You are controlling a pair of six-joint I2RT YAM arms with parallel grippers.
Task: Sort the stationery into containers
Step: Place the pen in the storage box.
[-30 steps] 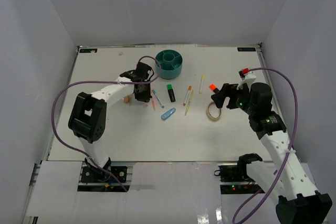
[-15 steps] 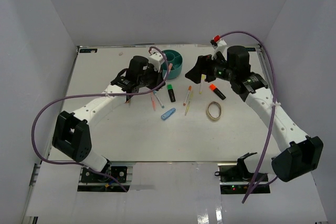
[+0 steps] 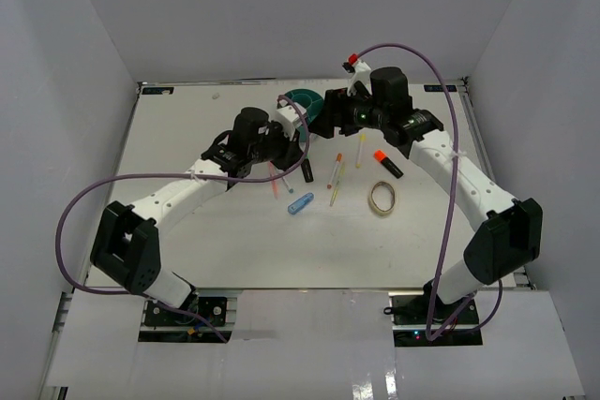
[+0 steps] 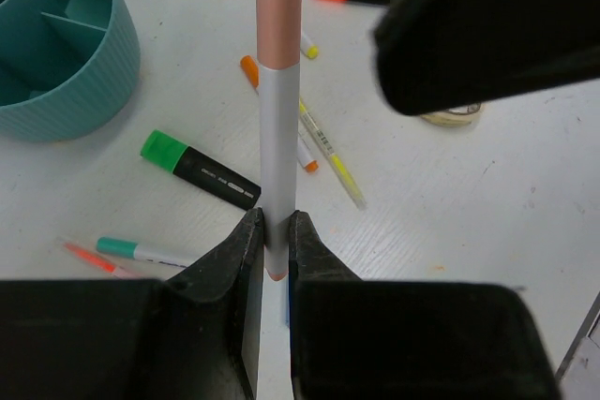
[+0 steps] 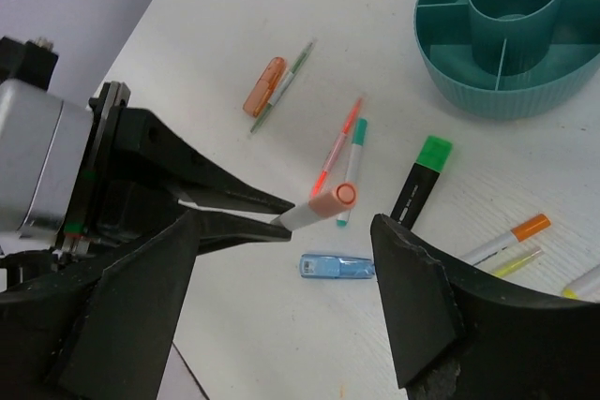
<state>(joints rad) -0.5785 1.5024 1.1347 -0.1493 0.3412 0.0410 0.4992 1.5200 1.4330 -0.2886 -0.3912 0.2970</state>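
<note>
- One pink-capped pen [image 4: 278, 138] is clamped at its white end in the left gripper [image 4: 272, 231], clear of the surface [image 4: 469, 194].
- Right gripper [image 5: 286, 224]: spread wide, flanking the pen's cap, not touching.
- Teal organizer [image 5: 487, 91]: on the surface nearby.

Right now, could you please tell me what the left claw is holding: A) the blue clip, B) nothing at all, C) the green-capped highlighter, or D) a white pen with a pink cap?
D: the left wrist view shows the left claw shut on a white pen with a pink cap, while the green-capped highlighter and the blue clip lie loose.
</note>
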